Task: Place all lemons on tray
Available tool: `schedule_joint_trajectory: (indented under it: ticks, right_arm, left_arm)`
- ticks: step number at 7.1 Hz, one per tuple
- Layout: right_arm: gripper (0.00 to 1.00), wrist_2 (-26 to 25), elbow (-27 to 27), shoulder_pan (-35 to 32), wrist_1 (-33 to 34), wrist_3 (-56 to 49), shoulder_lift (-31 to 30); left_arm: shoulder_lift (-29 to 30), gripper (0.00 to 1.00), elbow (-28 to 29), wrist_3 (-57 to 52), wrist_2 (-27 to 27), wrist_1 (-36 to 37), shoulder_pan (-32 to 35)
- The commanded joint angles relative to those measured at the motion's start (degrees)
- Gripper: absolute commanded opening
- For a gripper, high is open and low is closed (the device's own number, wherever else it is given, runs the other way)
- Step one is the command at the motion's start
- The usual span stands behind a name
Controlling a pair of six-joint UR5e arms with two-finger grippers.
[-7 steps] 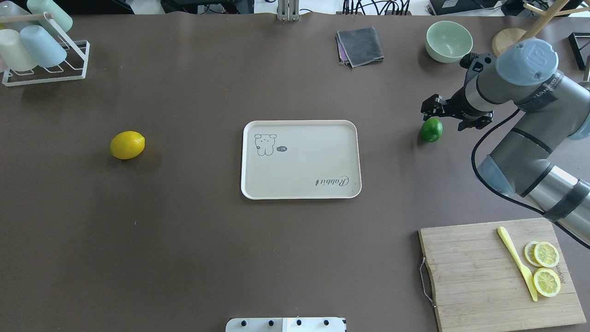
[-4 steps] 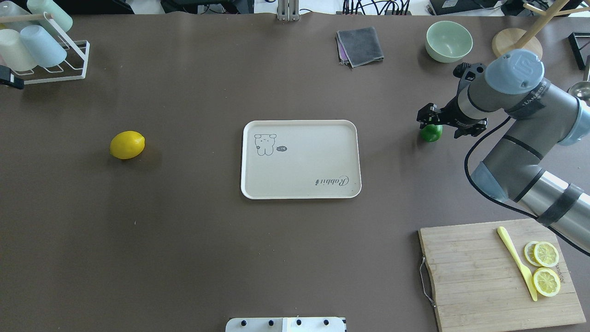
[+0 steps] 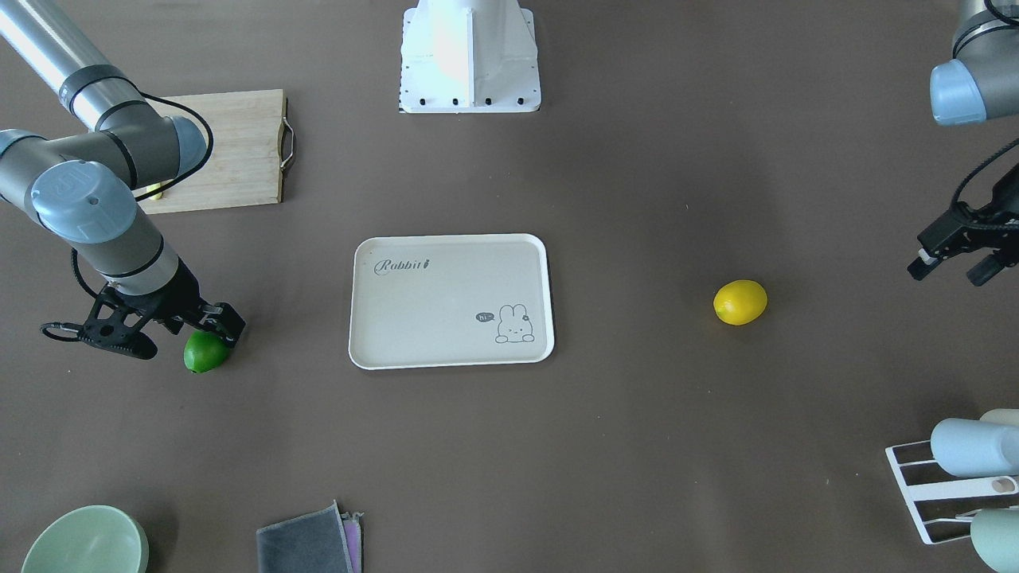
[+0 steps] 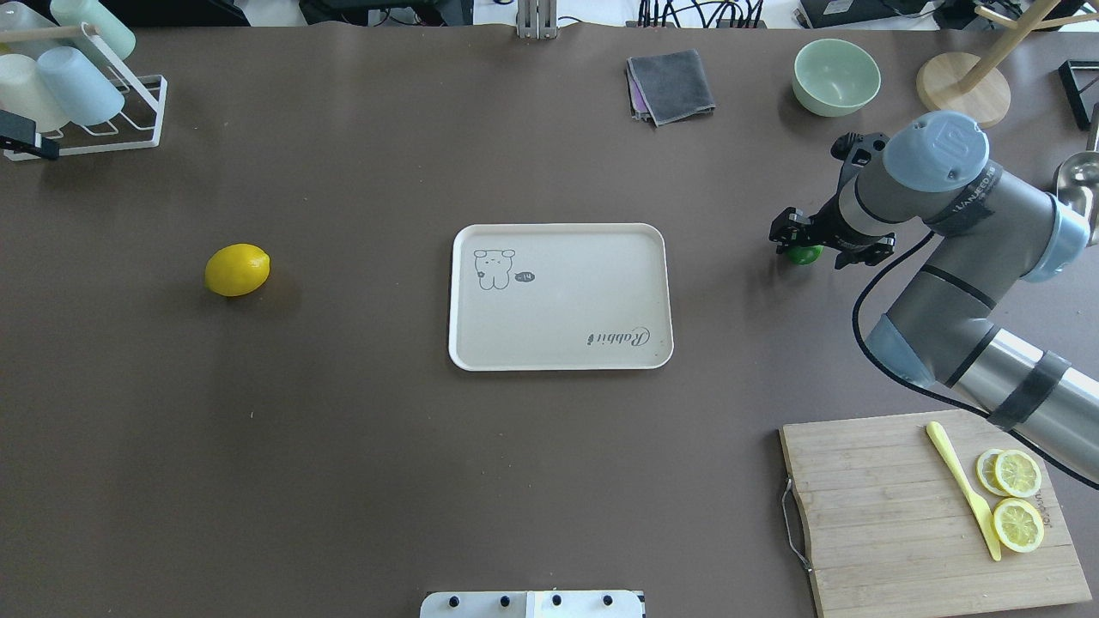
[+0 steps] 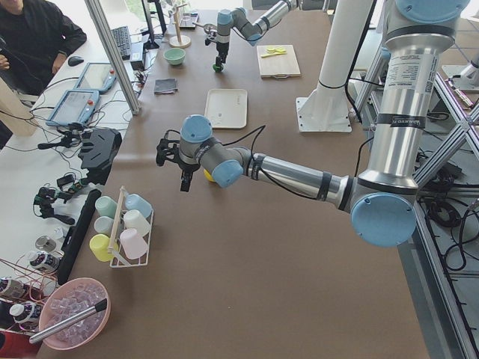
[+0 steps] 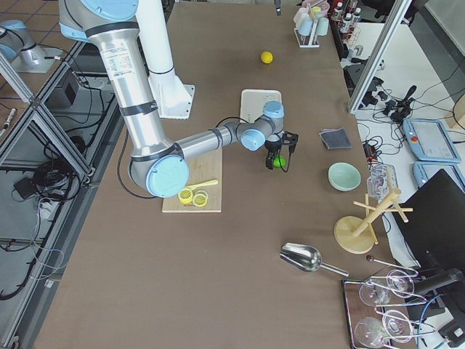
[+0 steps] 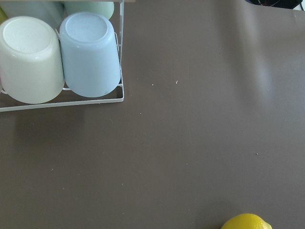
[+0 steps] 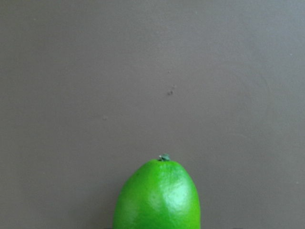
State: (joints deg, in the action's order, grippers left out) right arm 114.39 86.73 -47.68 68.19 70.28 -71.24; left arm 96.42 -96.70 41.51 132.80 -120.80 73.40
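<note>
currently open right fingers (image 3: 228, 321) flank the green lemon (image 3: 205, 352).

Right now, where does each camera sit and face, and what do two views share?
Front-facing: across the table, facing the robot; base, right arm, left arm show.
Overhead: behind the robot, looking down; right arm by the green lemon.
Exterior left: table's left end; left arm near.
Exterior right: table's right end; right arm near.
Left wrist: down on racked cups, yellow lemon; no body.
Right wrist: down on green lemon; no body.
Overhead and front-facing share the tray.
</note>
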Motion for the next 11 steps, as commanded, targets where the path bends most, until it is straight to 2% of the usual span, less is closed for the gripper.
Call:
schedule_joint_trajectory:
  ticks: [1,2,3,4,6,7,8,9,10,11]
  right_arm:
    - [0.7,-0.2,-1.1,0.0,-0.2,0.1,1.3]
    - [0.61,-0.3,-2.2,0.0,-0.2,0.2,2.2]
    - [0.26,-0.2,-2.3,-0.4,-0.2,0.2,2.7]
    - [0.0,0.1,-2.1,-1.8,-0.2,0.3,3.7]
    - [0.0,2.4,-1.0,-3.5,0.3,0.1,6.1]
    - [0.0,2.4,-1.0,-3.5,0.4,0.2,6.7]
    - [0.0,2.2,-0.9,-3.5,0.2,-0.1,7.3]
    - [0.0,2.2,-0.9,-3.5,0.4,0.3,8.8]
    - [0.0,2.2,-0.4,-3.5,0.4,0.3,9.3]
    - [0.0,2.2,-0.1,-3.8,0.4,-0.1,9.3]
  left_arm:
    - [0.0,0.98,0.3,0.0,0.0,-0.1,0.0]
    - [0.0,0.98,0.3,0.0,0.0,-0.1,0.0]
    - [0.1,0.98,0.3,0.1,0.0,-0.1,0.0]
    - [0.1,0.98,0.3,0.0,0.0,-0.1,0.0]
    - [0.2,0.98,0.3,-0.1,0.0,-0.1,-0.5]
    - [1.0,0.98,0.2,0.3,-1.7,-0.1,-2.4]
    - [2.2,0.98,0.0,-0.7,-6.2,-0.1,-5.3]
    - [4.6,0.98,0.3,0.5,-7.1,0.4,-10.2]
    - [5.0,0.98,0.3,2.2,-7.8,0.2,-11.8]
    - [5.0,0.98,0.4,-2.7,-8.3,0.1,-12.0]
